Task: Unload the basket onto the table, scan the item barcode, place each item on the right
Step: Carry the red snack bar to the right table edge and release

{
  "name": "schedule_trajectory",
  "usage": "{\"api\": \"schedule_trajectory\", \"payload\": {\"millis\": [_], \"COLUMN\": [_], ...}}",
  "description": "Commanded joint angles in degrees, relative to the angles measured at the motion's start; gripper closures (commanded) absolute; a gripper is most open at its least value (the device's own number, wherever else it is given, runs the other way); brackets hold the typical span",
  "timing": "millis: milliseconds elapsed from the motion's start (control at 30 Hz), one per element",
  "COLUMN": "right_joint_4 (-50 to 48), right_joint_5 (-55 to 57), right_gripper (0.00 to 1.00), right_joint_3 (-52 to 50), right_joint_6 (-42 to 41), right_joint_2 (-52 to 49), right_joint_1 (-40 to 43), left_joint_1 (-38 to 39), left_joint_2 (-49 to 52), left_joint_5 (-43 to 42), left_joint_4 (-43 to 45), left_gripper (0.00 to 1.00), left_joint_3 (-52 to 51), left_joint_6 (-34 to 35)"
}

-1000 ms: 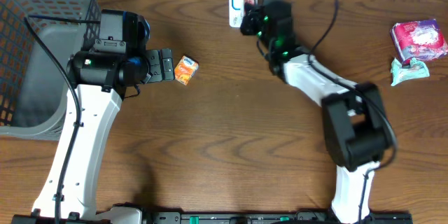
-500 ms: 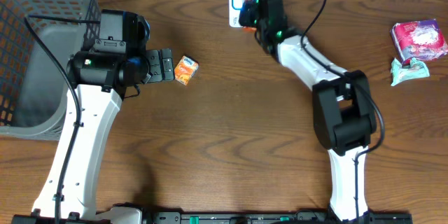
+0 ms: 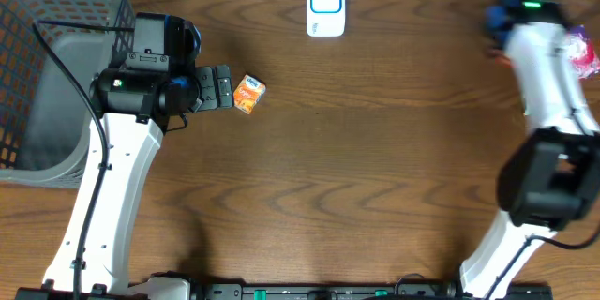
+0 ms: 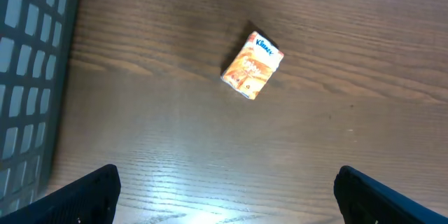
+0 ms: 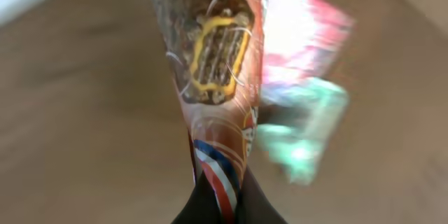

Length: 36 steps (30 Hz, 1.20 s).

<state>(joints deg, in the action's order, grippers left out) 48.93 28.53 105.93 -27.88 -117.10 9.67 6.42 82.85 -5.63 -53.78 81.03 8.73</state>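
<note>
Right fingers [image 5: 190, 215] are clamped on the tail of the brown snack bar [image 5: 210, 63], over by the pink packet [image 5: 301, 28], well apart from the scanner [image 3: 325, 5]. Left fingers [image 4: 91, 196] gape wide, empty, above the surface [image 4: 210, 161].

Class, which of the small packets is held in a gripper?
The brown, glossy snack wrapper, pinched in the right gripper; the orange packet and pink packet lie loose.

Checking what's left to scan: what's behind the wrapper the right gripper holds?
Behind the wrapper, blurred: a pink pack and a teal pack on the table. What lies straight behind the wrapper is covered.
</note>
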Motion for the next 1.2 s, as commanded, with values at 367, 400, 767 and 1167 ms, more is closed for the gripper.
{"api": "schedule_trajectory", "payload": {"millis": [367, 400, 767, 1167], "right_joint_4": [7.28, 7.28, 5.66, 4.98], "right_joint_5": [-12.59, -12.61, -16.61, -18.51], "right_gripper": [0.99, 0.99, 0.8, 0.68], "right_joint_3": [-0.39, -0.39, -0.39, -0.07], "right_joint_6": [-12.98, -12.98, -13.84, -11.23], "right_joint_2": [-6.45, -7.39, -14.34, 1.57], "right_joint_1": [21.57, 21.84, 21.49, 20.39], "left_joint_1": [-0.24, -0.24, -0.24, -0.24], "left_joint_2": [0.24, 0.24, 0.24, 0.24], "left_joint_5": [0.31, 0.33, 0.31, 0.31], "left_joint_4": [-0.17, -0.17, -0.17, -0.17], "left_gripper": [0.02, 0.02, 0.02, 0.02], "left_joint_3": [0.04, 0.04, 0.04, 0.04], "left_joint_6": [-0.57, -0.57, -0.57, -0.57]}}
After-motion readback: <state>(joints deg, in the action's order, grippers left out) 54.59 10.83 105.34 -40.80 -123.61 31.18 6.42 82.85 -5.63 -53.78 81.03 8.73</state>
